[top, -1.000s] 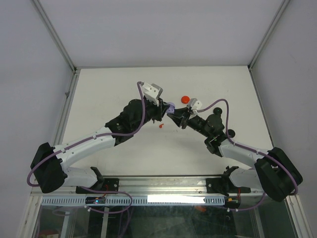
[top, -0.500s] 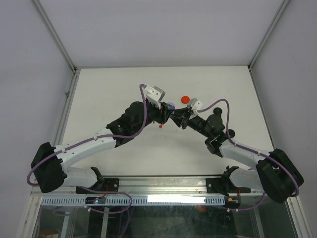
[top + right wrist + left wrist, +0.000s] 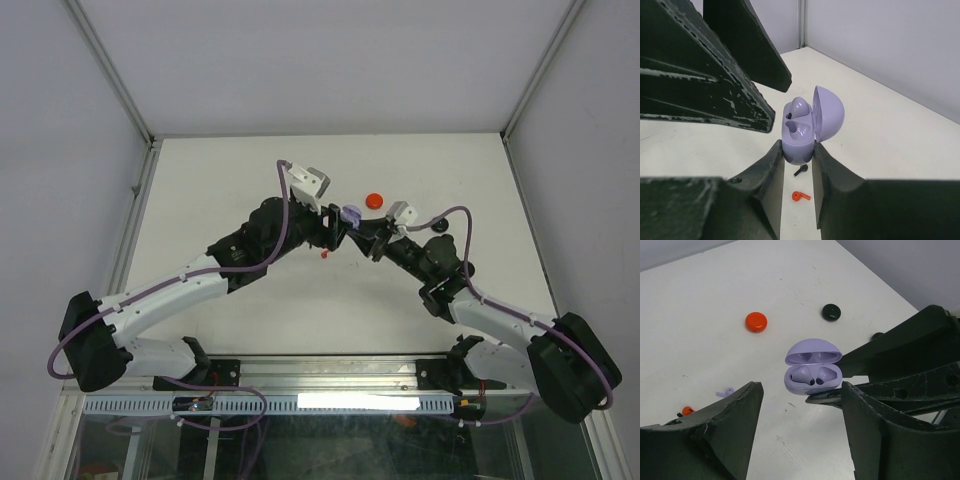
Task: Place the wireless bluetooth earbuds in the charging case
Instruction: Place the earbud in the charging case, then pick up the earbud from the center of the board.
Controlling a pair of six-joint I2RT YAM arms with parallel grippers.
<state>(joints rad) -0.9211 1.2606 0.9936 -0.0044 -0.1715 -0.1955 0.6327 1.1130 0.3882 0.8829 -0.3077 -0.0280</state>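
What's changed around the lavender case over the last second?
The left claw went from shut to open and eased back slightly from the open lavender case. The case shifted a little to the right along with the right claw. Unchanged: the right claw is still shut on the case, and the red case and red bud lie where they were.

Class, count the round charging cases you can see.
3. The lavender case, open, is clamped in the right gripper; the red case and black case lie shut on the table. Others may be hidden.
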